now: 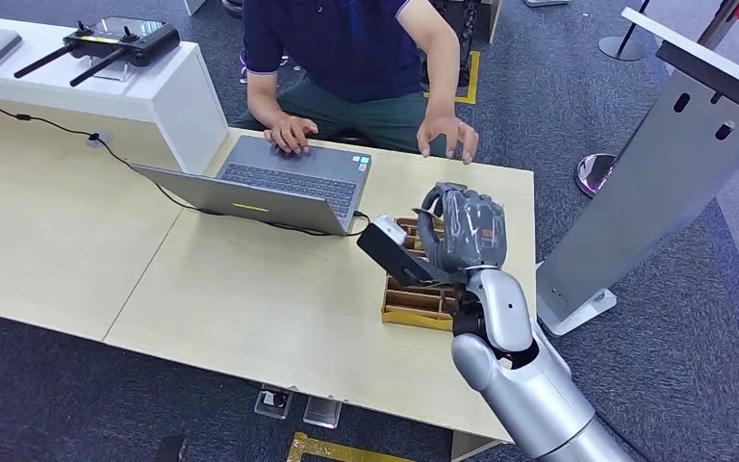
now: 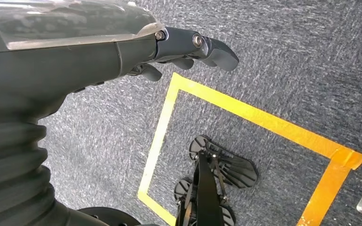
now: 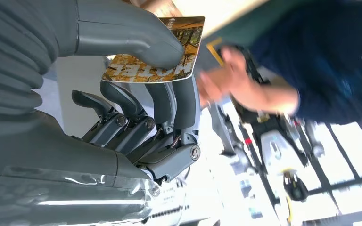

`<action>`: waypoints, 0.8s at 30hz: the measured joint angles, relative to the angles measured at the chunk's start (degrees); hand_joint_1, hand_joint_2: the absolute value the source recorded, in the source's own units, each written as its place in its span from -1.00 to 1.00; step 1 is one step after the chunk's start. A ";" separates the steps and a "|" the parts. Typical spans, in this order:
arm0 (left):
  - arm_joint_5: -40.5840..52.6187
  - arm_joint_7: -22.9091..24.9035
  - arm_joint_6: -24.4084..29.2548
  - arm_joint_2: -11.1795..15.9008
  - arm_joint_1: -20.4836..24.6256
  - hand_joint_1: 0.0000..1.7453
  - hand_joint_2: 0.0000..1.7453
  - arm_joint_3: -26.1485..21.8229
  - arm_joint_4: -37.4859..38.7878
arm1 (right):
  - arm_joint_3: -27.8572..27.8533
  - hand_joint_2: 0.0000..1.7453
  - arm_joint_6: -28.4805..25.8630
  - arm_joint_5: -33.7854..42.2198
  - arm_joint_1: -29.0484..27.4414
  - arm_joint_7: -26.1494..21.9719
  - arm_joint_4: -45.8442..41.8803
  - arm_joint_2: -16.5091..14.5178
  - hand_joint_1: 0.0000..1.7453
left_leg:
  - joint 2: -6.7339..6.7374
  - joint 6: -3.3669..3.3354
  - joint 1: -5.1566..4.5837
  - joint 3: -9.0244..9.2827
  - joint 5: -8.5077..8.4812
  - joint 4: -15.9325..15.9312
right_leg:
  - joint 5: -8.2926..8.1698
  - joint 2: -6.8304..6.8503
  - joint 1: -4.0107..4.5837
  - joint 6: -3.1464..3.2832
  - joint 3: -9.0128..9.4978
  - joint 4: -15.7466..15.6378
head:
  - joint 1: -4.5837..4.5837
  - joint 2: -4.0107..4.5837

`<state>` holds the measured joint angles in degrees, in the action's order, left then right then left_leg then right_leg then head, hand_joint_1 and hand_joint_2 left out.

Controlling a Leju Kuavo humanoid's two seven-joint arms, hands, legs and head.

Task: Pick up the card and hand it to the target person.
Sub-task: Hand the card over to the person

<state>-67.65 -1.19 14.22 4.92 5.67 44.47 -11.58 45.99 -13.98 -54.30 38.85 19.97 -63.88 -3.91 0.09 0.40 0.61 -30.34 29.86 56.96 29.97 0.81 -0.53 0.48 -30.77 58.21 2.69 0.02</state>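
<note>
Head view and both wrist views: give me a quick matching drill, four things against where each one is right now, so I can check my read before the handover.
Things:
1. card
2. laptop
3. wooden card tray
4. left hand

Places:
A. hanging over grey carpet marked with yellow tape
B. pinched between the thumb and fingers of the right hand
C. open on the table, under the person's hand
D. on the table, beneath the raised right hand

Pairs: 1-B, 2-C, 3-D, 4-A
</note>
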 joint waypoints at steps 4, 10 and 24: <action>0.18 -0.09 -0.31 0.00 0.01 -1.00 1.00 0.07 0.00 | -1.01 1.00 -2.58 0.97 4.44 -1.49 1.60 -0.28 1.00 | 0.00 0.00 0.00 0.00 0.00 0.00 | 0.00 0.00 0.00 0.00 0.00 0.00 | 0.00 0.00; 0.38 -0.08 -0.43 0.00 0.02 -1.00 1.00 0.45 0.00 | -1.93 1.00 -5.45 0.44 8.43 -3.34 6.38 -1.29 1.00 | -0.01 0.00 0.00 -0.01 0.00 0.00 | 0.00 0.00 0.00 0.00 0.00 0.00 | 0.00 0.00; -0.26 0.42 -0.08 0.00 0.00 -1.00 0.00 0.98 0.00 | -3.00 1.00 -7.77 0.14 10.93 -5.52 18.20 -4.92 0.00 | -0.01 0.00 0.00 -0.03 0.00 0.00 | 0.00 0.00 0.00 0.00 -0.02 0.00 | 0.00 0.00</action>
<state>-67.92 -0.77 14.15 4.92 5.67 45.45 -11.58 42.99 -21.75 -54.16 49.78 14.44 -45.68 -8.83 0.08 0.40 0.61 -30.37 29.86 56.96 29.97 0.81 -0.53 0.48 -30.79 58.21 2.69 0.02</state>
